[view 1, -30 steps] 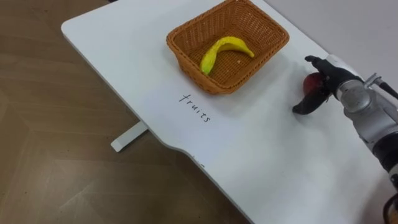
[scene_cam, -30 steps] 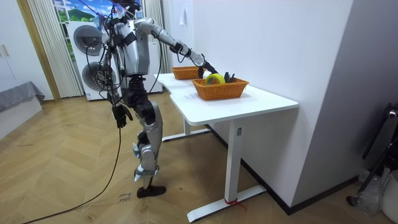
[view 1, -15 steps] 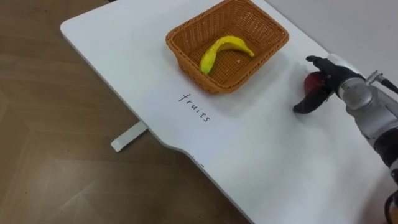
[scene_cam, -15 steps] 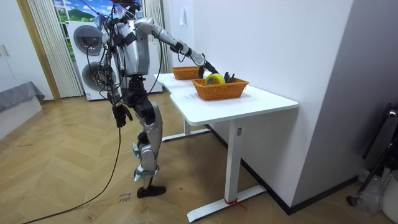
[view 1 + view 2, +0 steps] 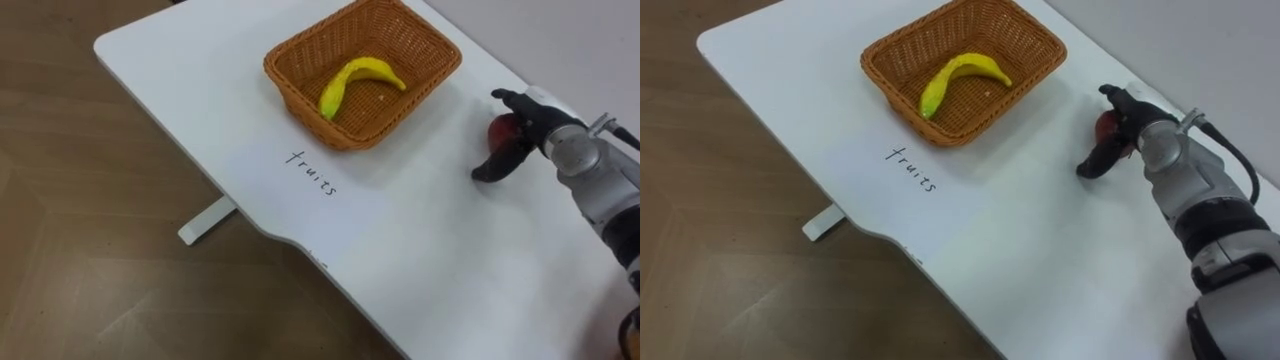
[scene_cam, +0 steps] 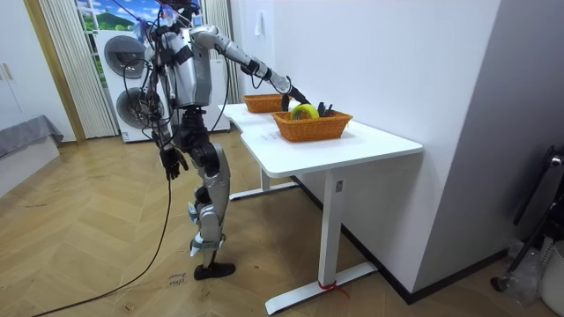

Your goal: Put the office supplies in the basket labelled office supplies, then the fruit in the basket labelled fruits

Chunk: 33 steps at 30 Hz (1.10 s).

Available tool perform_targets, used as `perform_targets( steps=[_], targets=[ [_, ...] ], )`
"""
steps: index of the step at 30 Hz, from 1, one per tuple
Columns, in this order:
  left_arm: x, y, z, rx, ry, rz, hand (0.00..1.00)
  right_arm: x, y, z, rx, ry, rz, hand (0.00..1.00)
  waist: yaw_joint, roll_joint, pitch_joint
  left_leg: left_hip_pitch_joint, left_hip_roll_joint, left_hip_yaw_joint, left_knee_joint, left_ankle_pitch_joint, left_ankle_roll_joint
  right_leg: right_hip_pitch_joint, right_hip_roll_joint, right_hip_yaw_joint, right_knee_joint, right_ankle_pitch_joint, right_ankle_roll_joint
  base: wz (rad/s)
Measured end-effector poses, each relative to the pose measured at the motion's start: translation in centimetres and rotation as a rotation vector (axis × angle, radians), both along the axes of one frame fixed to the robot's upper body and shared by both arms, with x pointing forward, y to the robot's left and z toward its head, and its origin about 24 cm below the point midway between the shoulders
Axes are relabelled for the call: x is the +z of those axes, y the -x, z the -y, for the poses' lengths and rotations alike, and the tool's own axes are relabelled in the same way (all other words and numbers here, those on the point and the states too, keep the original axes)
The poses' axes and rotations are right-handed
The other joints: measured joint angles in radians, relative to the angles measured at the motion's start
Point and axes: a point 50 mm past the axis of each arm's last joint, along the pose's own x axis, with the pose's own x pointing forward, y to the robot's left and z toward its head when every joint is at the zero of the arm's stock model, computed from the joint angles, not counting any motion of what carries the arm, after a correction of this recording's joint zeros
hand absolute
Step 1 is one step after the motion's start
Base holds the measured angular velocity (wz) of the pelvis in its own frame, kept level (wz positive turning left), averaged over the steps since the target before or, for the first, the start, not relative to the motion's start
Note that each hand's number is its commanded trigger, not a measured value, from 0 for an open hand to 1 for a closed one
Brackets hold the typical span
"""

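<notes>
the right hand (image 5: 524, 128) reaches out over the white table (image 5: 430, 250), its dark fingers arched over the top of a red fruit (image 5: 498, 130) and its thumb hooked down in front, but the hand is still open over the fruit. the fruit is small, round and glossy red, mostly hidden by the fingers. whether it rests on the tabletop or is lifted clear of it i cannot tell. it is just beside the right-hand corner of the fruit basket (image 5: 345, 140), but apart from it.

that basket is woven, orange-brown and rectangular. one banana (image 5: 352, 78) lies in it, yellow, greener at its lower end, curved and set diagonally. the handwritten word "fruits" (image 5: 313, 172) is on the table near the basket's front.

count: one red fruit, one banana. in the room view two baskets stand on the table, the far basket (image 6: 263, 104) and the near basket (image 6: 313, 126).

the left hand (image 6: 171, 164) hangs at the robot's side, fingers relaxed.
</notes>
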Motion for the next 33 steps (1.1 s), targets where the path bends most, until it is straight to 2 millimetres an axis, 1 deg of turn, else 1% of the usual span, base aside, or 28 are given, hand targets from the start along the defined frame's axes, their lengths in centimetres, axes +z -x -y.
perform_targets(
  steps=[3, 4, 5, 7, 8, 16, 21, 27, 30, 31, 33],
  targets=[
    [-0.1, 0.2, 0.0, -0.002, 0.004, -0.011, 0.0, 0.1, 0.0, 0.2, 0.0, 0.001, -0.005, 0.0, 0.0, 0.012, -0.0036, 0.005, 0.0, 0.0, -0.001, 0.0, 0.0, 0.004, 0.0, -0.001, 0.0, 0.0, 0.0, 0.0],
    [-0.1, 0.2, 0.1, -0.003, 0.006, -0.01, 0.0, 0.1, 0.0, 0.2, -0.002, 0.002, -0.005, 0.0, 0.001, 0.014, -0.006, 0.005, 0.0, 0.0, -0.001, 0.0, 0.0, 0.005, 0.0, -0.002, 0.0, 0.0, 0.0, 0.0],
    [-0.1, 0.2, 0.1, -0.003, 0.007, -0.01, 0.0, 0.1, 0.0, 0.3, -0.002, 0.003, -0.005, 0.0, 0.0, 0.016, -0.0068, 0.005, 0.0, 0.0, -0.001, 0.0, 0.0, 0.005, 0.0, -0.002, 0.0, 0.0, 0.0, 0.0],
    [-0.1, 0.1, 0.1, -0.004, 0.012, -0.01, 0.0, 0.1, 0.1, 0.4, -0.006, -0.004, -0.009, 0.0, 0.0, 0.021, -0.0126, 0.007, 0.0, 0.0, -0.002, 0.0, 0.0, 0.006, 0.0, -0.003, 0.0, 0.0, 0.0, 0.0],
    [-0.1, 0.1, 0.1, -0.005, 0.013, -0.009, 0.0, 0.1, 0.1, 0.4, -0.006, -0.004, -0.011, 0.0, -0.001, 0.022, -0.0134, 0.008, 0.0, 0.0, -0.003, 0.0, 0.0, 0.007, 0.0, -0.003, 0.0, 0.0, 0.0, 0.0],
    [-0.1, -0.3, 0.2, -0.024, 0.052, -0.004, 0.0, -0.4, 0.4, 0.9, -0.02, -0.016, -0.062, 0.0, -0.006, 0.017, -0.0164, 0.019, 0.001, 0.0, -0.01, 0.0, 0.0, 0.013, 0.0, -0.002, 0.001, 0.0, 0.0, 0.0],
    [-0.1, -0.3, 0.3, -0.033, 0.068, -0.007, 0.0, -0.8, 0.6, 1.0, -0.022, -0.06, -0.104, 0.0, -0.006, 0.013, -0.0179, 0.021, 0.001, 0.002, -0.01, 0.0, 0.0, 0.015, 0.0, 0.001, 0.001, 0.0, 0.0, 0.0],
    [-0.2, -0.1, 0.3, -0.038, 0.085, -0.017, 0.0, -1.0, 0.7, 1.0, -0.012, -0.07, -0.135, 0.0, -0.007, 0.014, -0.0171, 0.022, 0.002, 0.003, -0.007, 0.0, 0.0, 0.017, 0.0, -0.001, 0.001, 0.0, 0.0, 0.0],
    [-0.3, 0.1, 0.3, -0.036, 0.09, -0.026, 0.0, -1.0, 0.7, 1.0, -0.009, -0.071, -0.14, 0.0, -0.008, 0.016, -0.0156, 0.022, 0.002, 0.003, -0.006, 0.0, 0.0, 0.017, 0.0, -0.001, 0.001, 0.0, 0.0, 0.0],
    [-0.3, 0.2, 0.3, -0.036, 0.094, -0.03, 0.0, -1.0, 0.8, 1.0, -0.008, -0.072, -0.142, 0.0, -0.009, 0.019, -0.0132, 0.022, 0.002, 0.003, -0.006, 0.0, 0.0, 0.017, 0.0, -0.001, 0.001, 0.0, 0.0, 0.0],
    [-0.3, 0.2, 0.3, -0.037, 0.098, -0.032, 0.0, -1.0, 0.7, 1.0, -0.007, -0.073, -0.142, 0.0, -0.009, 0.018, -0.013, 0.02, 0.002, 0.003, -0.006, 0.0, 0.0, 0.015, 0.0, -0.001, 0.002, 0.0, 0.0, 0.0]
  ],
)
